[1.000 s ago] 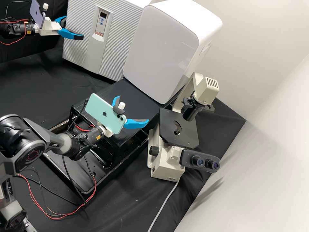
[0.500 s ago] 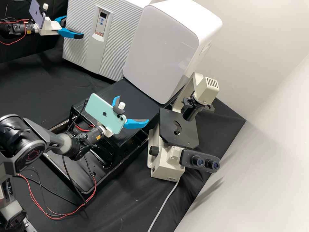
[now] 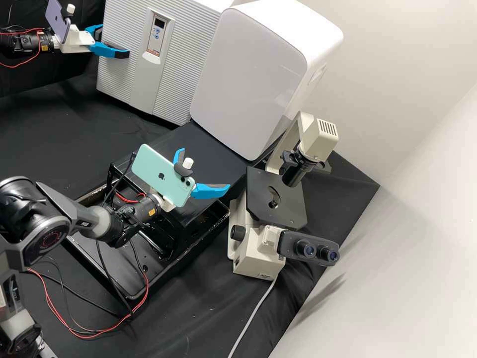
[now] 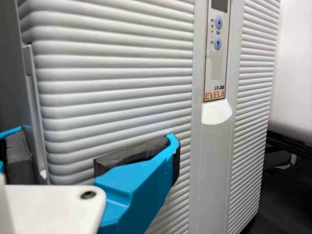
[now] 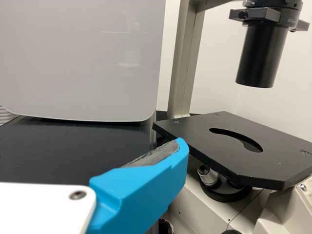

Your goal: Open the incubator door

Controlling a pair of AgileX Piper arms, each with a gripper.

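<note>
Jaws spread, left gripper [image 3: 114,42] faces the ribbed door [image 3: 120,79].

High view: white ribbed box-shaped incubator [image 3: 179,74] back left, on black cloth [image 3: 64,124]. White glossy round-cornered cabinet [image 3: 248,84] just right of it. Flat black platform [image 3: 198,144] runs forward-left from the cabinet's foot; black metal tray [image 3: 121,263] under its front end. Beige-and-black microscope [image 3: 256,251] right of the platform, in front of the cabinet: lamp head [image 3: 320,134] at back, stage [image 3: 288,209] mid, eyepieces [image 3: 318,251] front right. Pale plain wall [image 3: 407,209] far right.
</note>
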